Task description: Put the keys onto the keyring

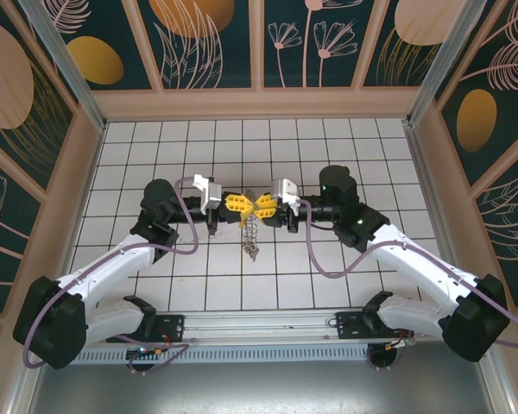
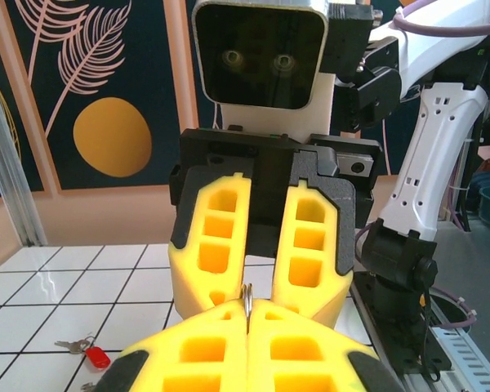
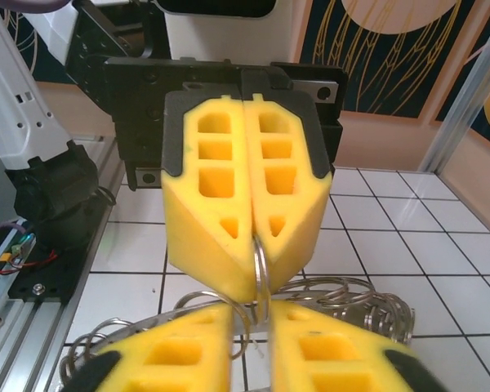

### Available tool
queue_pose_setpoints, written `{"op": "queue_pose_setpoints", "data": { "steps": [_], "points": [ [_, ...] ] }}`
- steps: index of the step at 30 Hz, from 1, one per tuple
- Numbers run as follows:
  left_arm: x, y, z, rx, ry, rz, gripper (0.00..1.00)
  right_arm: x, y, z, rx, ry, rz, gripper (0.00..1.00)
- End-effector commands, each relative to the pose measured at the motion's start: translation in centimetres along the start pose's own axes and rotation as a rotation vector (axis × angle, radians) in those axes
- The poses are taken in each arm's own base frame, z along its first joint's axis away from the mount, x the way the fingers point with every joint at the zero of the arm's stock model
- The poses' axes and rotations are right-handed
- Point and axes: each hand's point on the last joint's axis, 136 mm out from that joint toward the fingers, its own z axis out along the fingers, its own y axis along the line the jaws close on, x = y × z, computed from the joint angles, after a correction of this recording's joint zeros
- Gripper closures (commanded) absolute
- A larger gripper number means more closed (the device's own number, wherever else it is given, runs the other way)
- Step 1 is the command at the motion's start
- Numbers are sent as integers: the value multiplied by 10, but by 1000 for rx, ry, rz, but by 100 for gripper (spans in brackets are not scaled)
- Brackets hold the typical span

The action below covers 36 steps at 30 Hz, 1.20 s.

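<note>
Overhead, the left gripper (image 1: 244, 207) and right gripper (image 1: 262, 207) meet tip to tip, one keyring (image 1: 252, 235) hanging between. Left clenches it; whether right grips, I cannot tell. The left wrist view adds one red key (image 2: 95, 356) on the floor (image 2: 65, 286).

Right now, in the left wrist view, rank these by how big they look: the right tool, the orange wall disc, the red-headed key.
1. right tool: largest, though nearness to the camera inflates it.
2. orange wall disc: clearly smaller, on the far wall.
3. red-headed key: smallest by far, lying on the tiles.
</note>
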Motion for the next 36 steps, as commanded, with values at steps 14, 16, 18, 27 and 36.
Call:
{"op": "queue_pose_setpoints", "data": {
  "steps": [14, 16, 18, 27, 36],
  "points": [
    [18, -1, 0, -17, 169, 51, 75, 7, -15, -2, 50, 153, -24, 100],
    [26, 0, -2, -16, 229, 60, 75, 16, -17, -2, 44, 217, -22, 100],
    [33, 1, -3, -16, 273, 53, 78, 19, -18, -1, 43, 250, -24, 100],
    [47, 7, -4, -31, 340, 46, 82, 13, -17, 1, 39, 209, -20, 100],
    [54, 2, -8, -32, 345, 74, 100, 21, -12, 1, 35, 190, -7, 100]
  ]
}}
